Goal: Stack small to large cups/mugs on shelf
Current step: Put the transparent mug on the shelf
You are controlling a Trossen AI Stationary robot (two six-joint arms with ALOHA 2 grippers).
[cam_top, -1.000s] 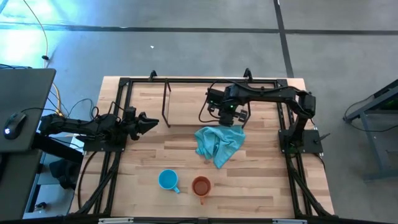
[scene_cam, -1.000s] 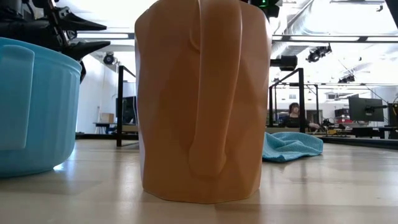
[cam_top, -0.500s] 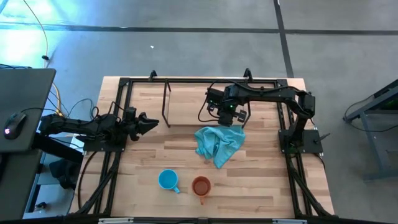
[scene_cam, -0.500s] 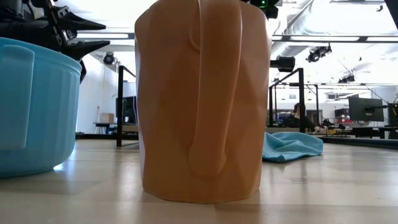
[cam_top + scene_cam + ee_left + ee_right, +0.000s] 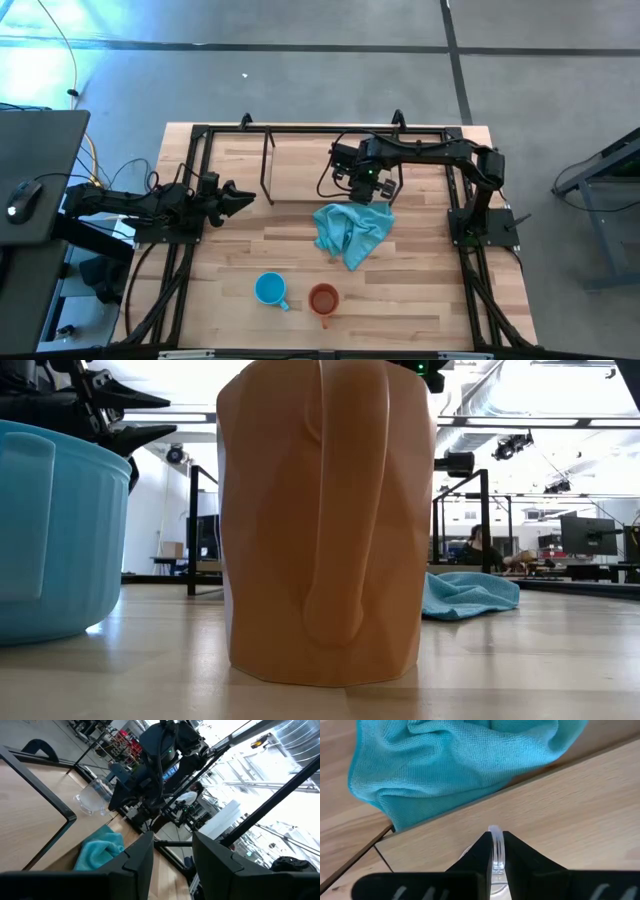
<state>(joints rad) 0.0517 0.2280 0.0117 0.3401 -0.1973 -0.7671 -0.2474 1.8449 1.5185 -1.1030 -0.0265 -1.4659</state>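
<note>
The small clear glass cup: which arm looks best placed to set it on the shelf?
The right. Its gripper is pinching the rim of the small clear glass cup, over the black wire-frame shelf. The left gripper is open and empty at the table's left side.

In the low view the orange mug [image 5: 325,520] is cut at top; the blue mug [image 5: 55,530] at left.

Shelf [image 5: 320,160] stands at the desk's [image 5: 240,250] far edge. Cloth [image 5: 350,232] lies just in front of it, near centre. Glass cup [image 5: 93,800] sits on the shelf surface, its rim between the right tool's [image 5: 494,851] fingers. Blue mug [image 5: 269,290] and orange mug [image 5: 323,299] stand side by side near the front edge, blue on the left. Left tool [image 5: 240,197] hangs over the desk's left side
</note>
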